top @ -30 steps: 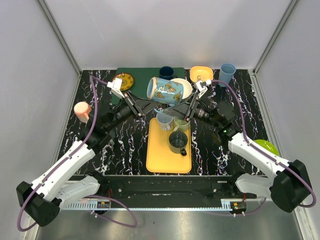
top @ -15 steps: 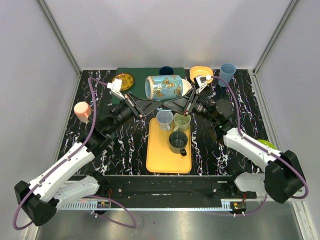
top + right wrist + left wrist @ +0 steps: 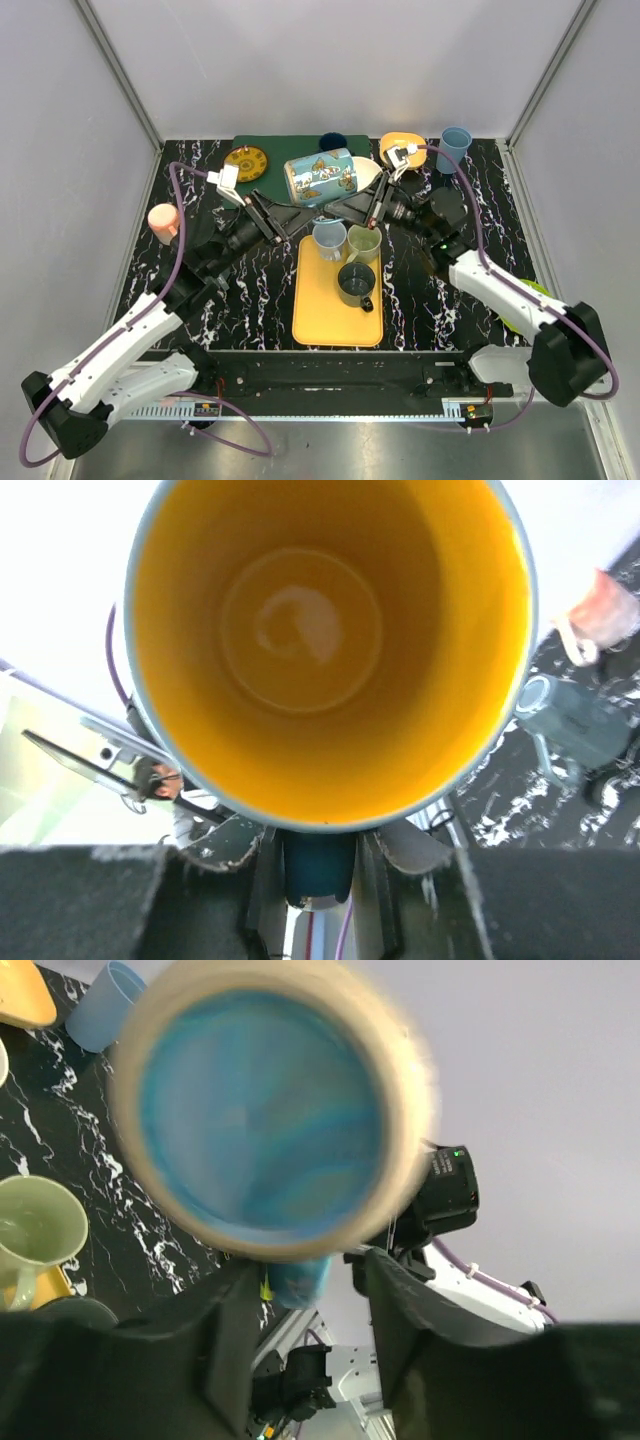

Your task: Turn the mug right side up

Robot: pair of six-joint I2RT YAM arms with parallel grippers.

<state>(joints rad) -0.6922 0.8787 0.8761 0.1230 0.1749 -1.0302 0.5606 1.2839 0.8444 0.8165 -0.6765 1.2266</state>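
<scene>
Logged the light-blue ceramic mug with butterfly print and yellow inside (image 3: 320,176) aloft over the black marbled table (image 3: 250,290), at 12 o'clock of the orange rectangular tray (image 3: 320,310), lying on its side: mouth to 3 o'clock, base to 9 o'clock. Compared with a second ago: found swung from mouth end tilted toward the front to mouth end tilted toward the back and nudged slightly toward 9 o'clock. Saw the right hand (image 3: 320,845) go from wide apart to closed in on the teal handle (image 3: 318,870) under the mug, apparently clamped. Saw a gap beside the handle at the left hand (image 3: 308,1270); opening, letting go. Judged as a handover midway, roughly half the turn done. Found no brand, label or legible writing; butterflies only.
</scene>
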